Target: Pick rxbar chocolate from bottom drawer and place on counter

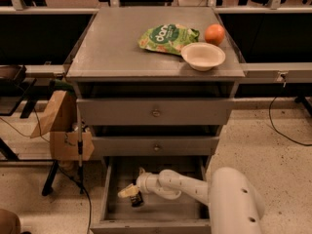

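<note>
The bottom drawer [113,189] is pulled open below the two upper drawers. The rxbar chocolate [137,199], a small dark wrapper, lies on the drawer floor at the left of the middle. My gripper [129,193] is inside the drawer, reaching in from the right, right over the bar and touching or nearly touching its top. The grey counter [112,48] is the cabinet's top, well above the gripper.
On the counter's right half lie a green-and-white snack bag [167,36], an orange [214,33] and a white bowl [203,55]. A brown cardboard box sits left of the cabinet. My white arm base [234,199] stands at the drawer's right front.
</note>
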`<act>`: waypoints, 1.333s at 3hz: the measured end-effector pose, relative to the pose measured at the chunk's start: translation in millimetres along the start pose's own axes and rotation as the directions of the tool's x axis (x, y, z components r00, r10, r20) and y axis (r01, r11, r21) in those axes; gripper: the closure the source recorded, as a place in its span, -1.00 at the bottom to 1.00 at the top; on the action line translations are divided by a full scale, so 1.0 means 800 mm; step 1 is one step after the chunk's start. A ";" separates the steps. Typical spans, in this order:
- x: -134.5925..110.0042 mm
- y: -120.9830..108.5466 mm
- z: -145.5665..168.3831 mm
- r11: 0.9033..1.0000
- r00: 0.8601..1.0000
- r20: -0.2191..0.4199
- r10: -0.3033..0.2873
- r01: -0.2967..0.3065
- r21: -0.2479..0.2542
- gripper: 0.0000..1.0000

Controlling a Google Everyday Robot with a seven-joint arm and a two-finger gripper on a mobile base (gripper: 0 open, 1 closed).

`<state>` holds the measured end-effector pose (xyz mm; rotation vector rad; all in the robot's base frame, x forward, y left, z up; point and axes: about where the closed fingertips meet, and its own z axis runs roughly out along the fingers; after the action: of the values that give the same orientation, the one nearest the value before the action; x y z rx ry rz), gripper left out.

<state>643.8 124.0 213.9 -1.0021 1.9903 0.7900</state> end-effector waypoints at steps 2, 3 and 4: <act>0.076 -0.030 0.061 0.978 0.936 -0.297 -0.188 0.205 0.027 -1.00; 0.075 -0.029 0.061 0.979 0.938 -0.294 -0.185 0.202 0.027 -1.00; 0.084 -0.031 0.065 0.980 0.954 -0.231 -0.193 0.198 0.000 -1.00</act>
<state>655.5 127.1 126.5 -1.3041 2.0465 0.5626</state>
